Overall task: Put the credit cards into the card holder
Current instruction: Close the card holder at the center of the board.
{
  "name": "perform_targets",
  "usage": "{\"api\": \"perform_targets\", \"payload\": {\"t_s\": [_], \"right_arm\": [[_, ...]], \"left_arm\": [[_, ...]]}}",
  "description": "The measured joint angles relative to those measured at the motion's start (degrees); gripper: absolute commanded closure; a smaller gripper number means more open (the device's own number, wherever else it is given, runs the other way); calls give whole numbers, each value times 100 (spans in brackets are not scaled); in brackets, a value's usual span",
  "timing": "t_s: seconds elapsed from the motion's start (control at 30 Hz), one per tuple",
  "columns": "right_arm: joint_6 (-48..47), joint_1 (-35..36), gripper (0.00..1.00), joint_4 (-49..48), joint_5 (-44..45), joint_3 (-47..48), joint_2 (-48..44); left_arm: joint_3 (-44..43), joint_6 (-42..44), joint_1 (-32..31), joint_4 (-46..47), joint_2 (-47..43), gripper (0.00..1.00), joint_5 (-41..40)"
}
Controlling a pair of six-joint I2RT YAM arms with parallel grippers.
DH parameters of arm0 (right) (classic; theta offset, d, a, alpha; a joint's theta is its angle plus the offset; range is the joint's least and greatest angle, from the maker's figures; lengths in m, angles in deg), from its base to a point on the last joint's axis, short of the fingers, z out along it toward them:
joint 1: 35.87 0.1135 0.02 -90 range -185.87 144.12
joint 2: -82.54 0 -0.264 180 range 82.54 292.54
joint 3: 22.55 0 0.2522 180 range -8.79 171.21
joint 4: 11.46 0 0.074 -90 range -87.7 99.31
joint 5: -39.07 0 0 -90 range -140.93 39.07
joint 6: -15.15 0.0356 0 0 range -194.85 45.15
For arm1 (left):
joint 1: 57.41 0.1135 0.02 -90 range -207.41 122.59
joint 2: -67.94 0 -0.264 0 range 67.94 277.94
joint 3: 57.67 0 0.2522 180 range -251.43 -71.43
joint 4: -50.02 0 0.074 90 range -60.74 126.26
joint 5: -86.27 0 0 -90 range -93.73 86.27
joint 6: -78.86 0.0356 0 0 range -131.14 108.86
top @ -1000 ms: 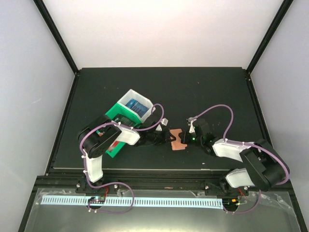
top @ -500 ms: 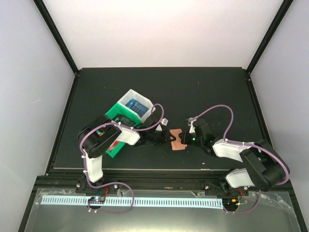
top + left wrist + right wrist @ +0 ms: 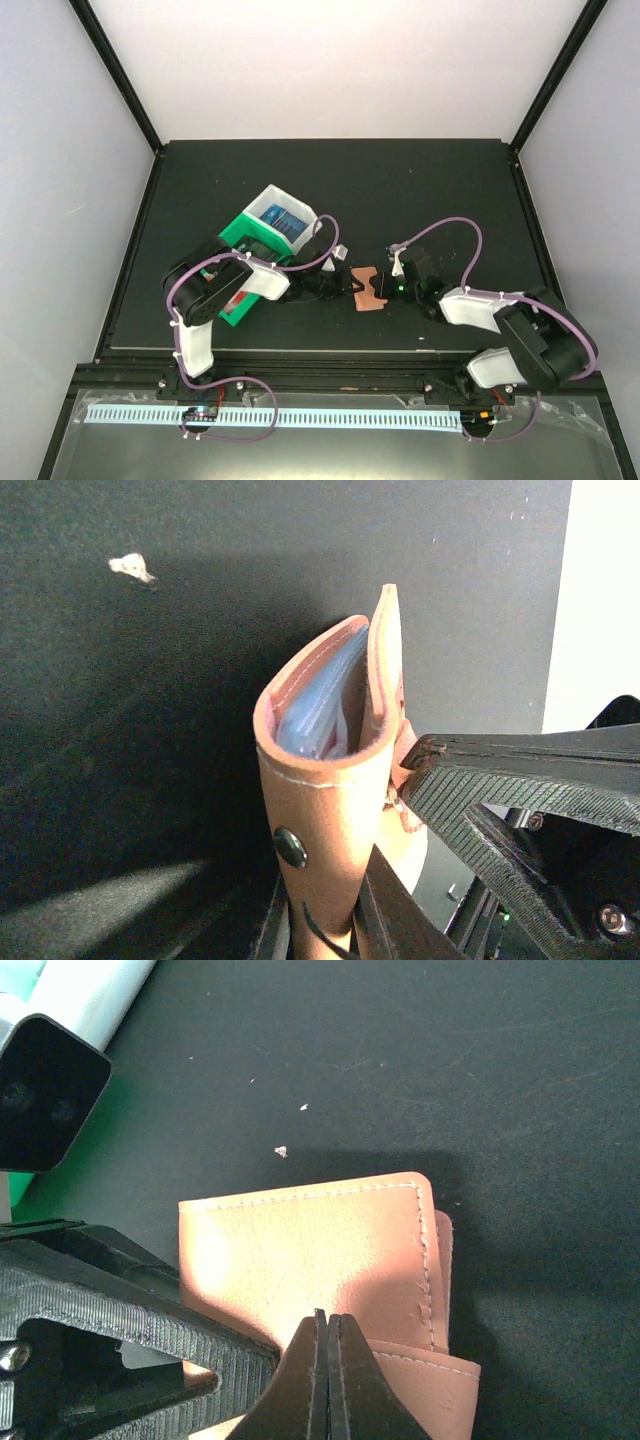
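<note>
left jaws – pinching card holder (image 3: 322, 790) | right jaws – pressed together on its flap

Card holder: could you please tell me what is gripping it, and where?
Both: the left gripper pinches the card holder's stud end; the right gripper seems shut on one leaf's edge.

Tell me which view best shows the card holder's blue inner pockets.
Left wrist: it looks edge-on into the folded card holder, so the pale blue pockets show between the leather walls. Right wrist shows only its outer salmon face; the top view shows it small, pockets not visible.
</note>
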Motion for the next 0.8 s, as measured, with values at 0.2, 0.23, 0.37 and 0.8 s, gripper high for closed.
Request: {"api": "perform_targets", "payload": {"t_s": [0.2, 0.23, 0.37, 0.8], "right_arm": [[2, -2, 99, -155, -39, 2, 144], [7, -4, 99, -173, -46, 2, 160], [55, -7, 99, -225, -55, -13, 179], [179, 59, 99, -654, 83, -295, 103]], "left_arm": [[2, -11, 4, 26, 33, 98, 33], [2, -13, 4, 26, 33, 98, 33], [2, -26, 4, 35, 46, 99, 44], [2, -35, 13, 48, 59, 98, 70]]}}
